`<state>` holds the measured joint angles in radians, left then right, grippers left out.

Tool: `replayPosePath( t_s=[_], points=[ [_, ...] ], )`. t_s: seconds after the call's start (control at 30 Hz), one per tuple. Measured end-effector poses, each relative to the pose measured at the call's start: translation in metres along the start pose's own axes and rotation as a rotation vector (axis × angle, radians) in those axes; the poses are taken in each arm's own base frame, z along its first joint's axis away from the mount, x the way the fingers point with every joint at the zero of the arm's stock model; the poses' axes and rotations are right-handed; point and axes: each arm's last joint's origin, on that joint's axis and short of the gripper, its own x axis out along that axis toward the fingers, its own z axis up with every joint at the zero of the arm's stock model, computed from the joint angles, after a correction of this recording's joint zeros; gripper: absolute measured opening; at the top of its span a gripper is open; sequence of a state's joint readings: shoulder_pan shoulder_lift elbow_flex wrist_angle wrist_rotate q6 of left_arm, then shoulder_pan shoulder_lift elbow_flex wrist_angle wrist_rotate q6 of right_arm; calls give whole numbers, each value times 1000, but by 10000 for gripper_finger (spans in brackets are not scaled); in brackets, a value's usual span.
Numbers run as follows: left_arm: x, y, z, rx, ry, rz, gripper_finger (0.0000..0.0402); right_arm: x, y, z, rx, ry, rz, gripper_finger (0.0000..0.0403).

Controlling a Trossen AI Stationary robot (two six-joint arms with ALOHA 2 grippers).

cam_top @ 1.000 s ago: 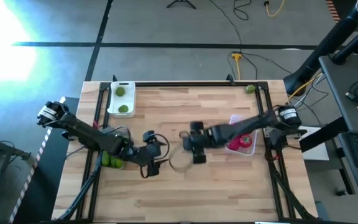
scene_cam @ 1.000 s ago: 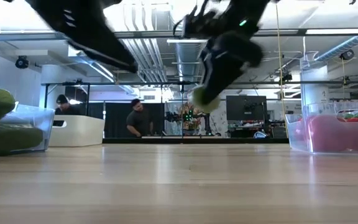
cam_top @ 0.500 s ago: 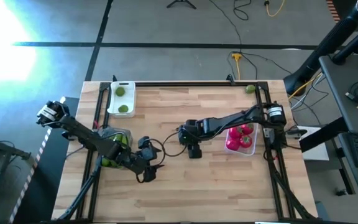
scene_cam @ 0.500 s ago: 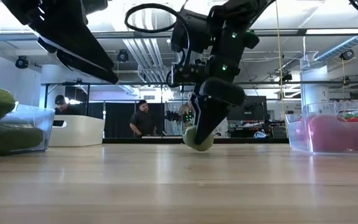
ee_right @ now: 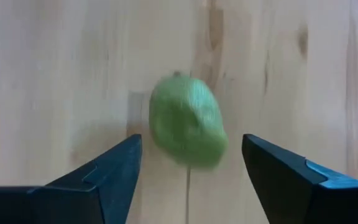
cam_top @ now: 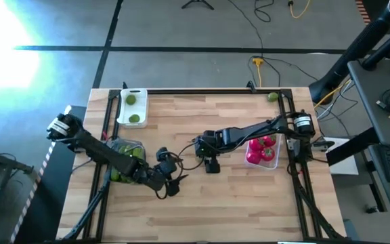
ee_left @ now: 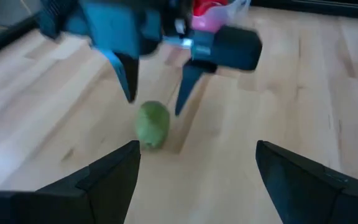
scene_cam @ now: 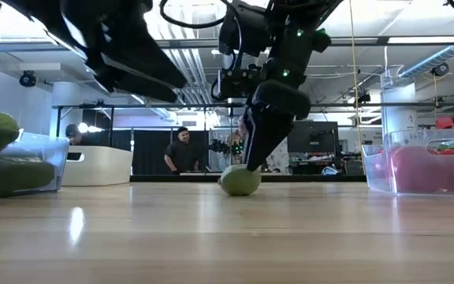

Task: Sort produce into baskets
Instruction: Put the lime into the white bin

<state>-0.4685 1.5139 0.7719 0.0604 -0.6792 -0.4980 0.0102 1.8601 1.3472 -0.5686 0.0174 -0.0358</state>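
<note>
A green lime (cam_top: 207, 158) lies on the wood table near its middle; it also shows in the low view (scene_cam: 240, 180) and the right wrist view (ee_right: 187, 127). My right gripper (cam_top: 212, 165) is open just above it, one finger on either side of it (ee_left: 154, 84). My left gripper (cam_top: 171, 184) is open and empty, a little nearer the table's near-left, facing the lime (ee_left: 152, 124). A white tray (cam_top: 133, 108) with two limes stands at the far left. A clear tub with cucumbers (cam_top: 124, 163) stands at the left and a clear tub with tomatoes (cam_top: 263, 150) at the right.
Another lime (cam_top: 272, 97) lies at the table's far right corner by the frame. Black frame rails run along the table's left and right edges. People stand in the room beyond the table (scene_cam: 178, 150). Bare wood lies along the near half of the table.
My right gripper has gone down to the table with the lime and let go of it. The lime was in the air between the fingers and now lies on the wood below them. My left gripper has stayed about where it was.
</note>
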Motion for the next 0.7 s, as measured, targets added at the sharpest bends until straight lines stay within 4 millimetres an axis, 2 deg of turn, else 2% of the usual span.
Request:
replayPosePath(
  t_s=[0.07,0.17,0.4,0.57,0.7],
  points=[
    [9,-2,-1,-7,-12,-17,302,-12,5,-3,22,21,2,275],
    [23,-3,-1,2,-45,-40,302,-33,25,-10,25,48,-2,269],
    [60,16,-3,3,-69,39,303,-75,102,-34,-9,-10,39,237],
    [86,29,-12,-37,-63,91,316,-89,145,-51,-74,-92,-88,220],
    [99,28,-21,-62,-76,56,322,-94,156,-56,-121,-153,-212,210]
  ],
)
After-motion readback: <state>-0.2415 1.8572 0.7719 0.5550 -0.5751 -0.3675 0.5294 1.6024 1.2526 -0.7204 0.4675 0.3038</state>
